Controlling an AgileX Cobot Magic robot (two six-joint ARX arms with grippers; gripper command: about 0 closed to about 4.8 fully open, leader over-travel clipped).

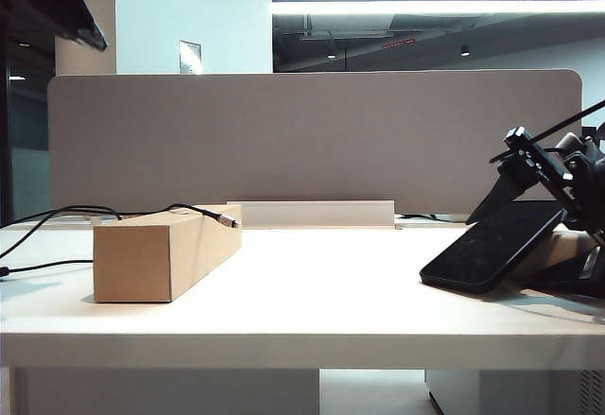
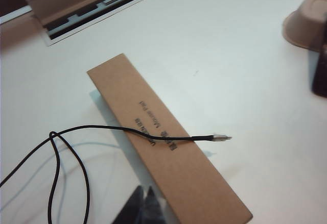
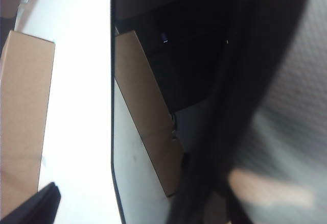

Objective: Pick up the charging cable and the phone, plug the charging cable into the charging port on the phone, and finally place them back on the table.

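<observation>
Count: one cardboard box (image 1: 165,254), one charging cable (image 1: 194,210), one phone (image 1: 494,245), one beige pulp tray (image 2: 308,22), two grippers.

Box lies on the white table (image 1: 321,292) at exterior left, long axis running from the near-left corner back toward the grey divider panel (image 1: 312,136); cable drapes across the box top, cord trailing off left in loose loops on the table; its silver plug (image 2: 222,137) overhangs the box edge, pointing toward the phone side, clear of the table surface.

Phone sits at exterior right, tilted; long axis rises from its lower-left corner, which rests on or just above the table, up toward the right; glossy screen faces up and toward the camera; its upper end leans on the tray. Charging port not discernible.

Left gripper (image 2: 143,203): fingertips pressed together, holding nothing, above the near end of the box, beside the cable loops.

Right gripper (image 1: 553,174): jaws spread wide, around the phone's raised end; the right wrist view is filled by the dark screen (image 3: 168,71) reflecting the box; whether a finger touches the phone cannot be told.
</observation>
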